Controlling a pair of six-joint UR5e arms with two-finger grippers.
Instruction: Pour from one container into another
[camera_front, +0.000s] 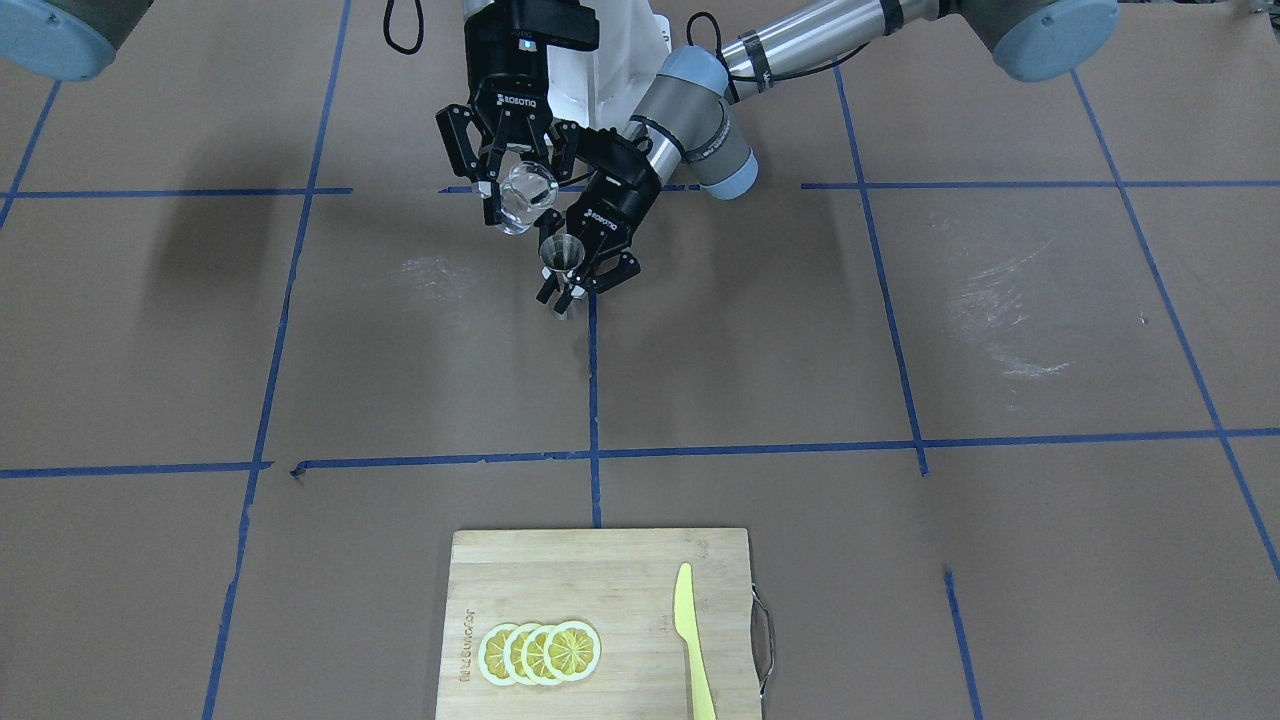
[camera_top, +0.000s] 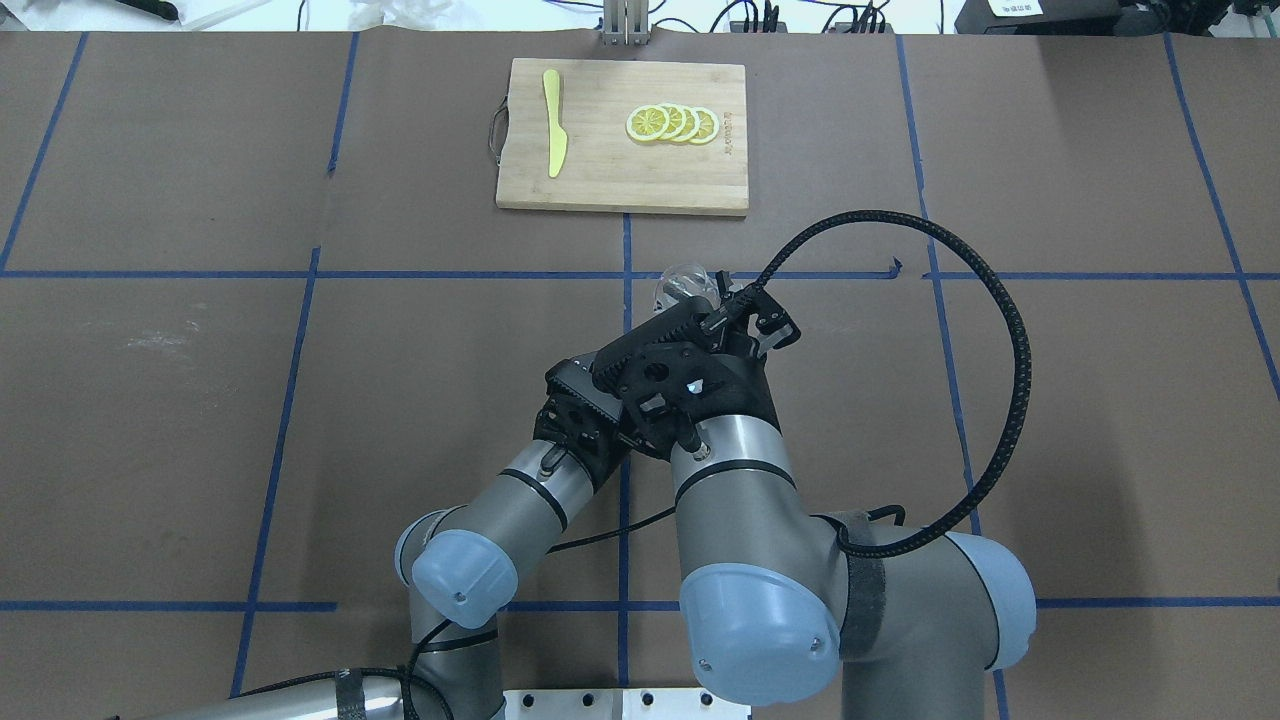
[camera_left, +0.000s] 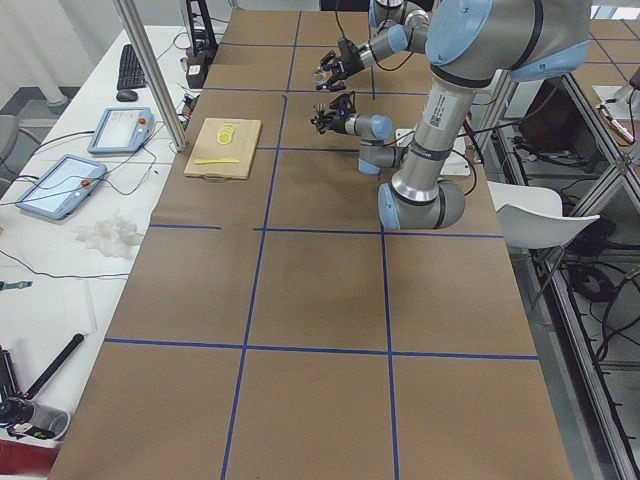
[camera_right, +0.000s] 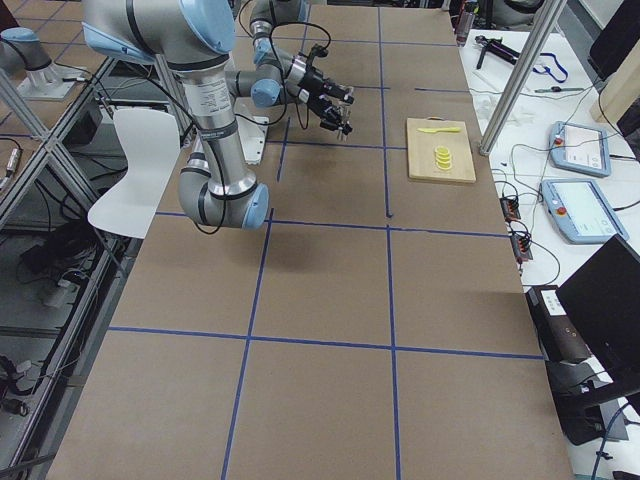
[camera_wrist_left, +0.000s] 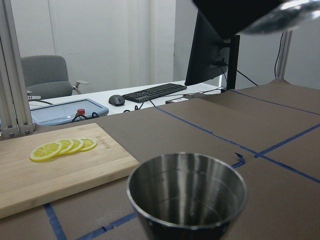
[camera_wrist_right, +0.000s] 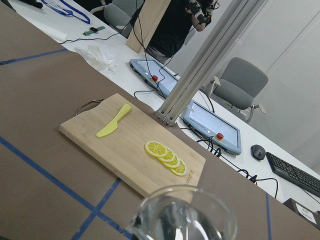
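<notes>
The small clear glass (camera_front: 528, 192) hangs above the table, tipped over towards the steel jigger (camera_front: 562, 256). My right gripper (camera_front: 520, 200) is shut on the glass from the side. The jigger stands upright just below and beside the glass, held off the table by my left gripper (camera_front: 582, 282), which is shut on its lower cone. In the left wrist view the jigger's open mouth (camera_wrist_left: 187, 195) fills the bottom. The rim of the glass (camera_wrist_right: 182, 215) shows at the bottom of the right wrist view. In the overhead view only the glass (camera_top: 685, 285) peeks out past my right wrist. I cannot tell whether anything is flowing.
A wooden cutting board (camera_front: 600, 570) lies at the far side of the table from the robot, with several lemon slices (camera_front: 540, 652) and a yellow knife (camera_front: 692, 640) on it. Blue tape lines cross the brown table.
</notes>
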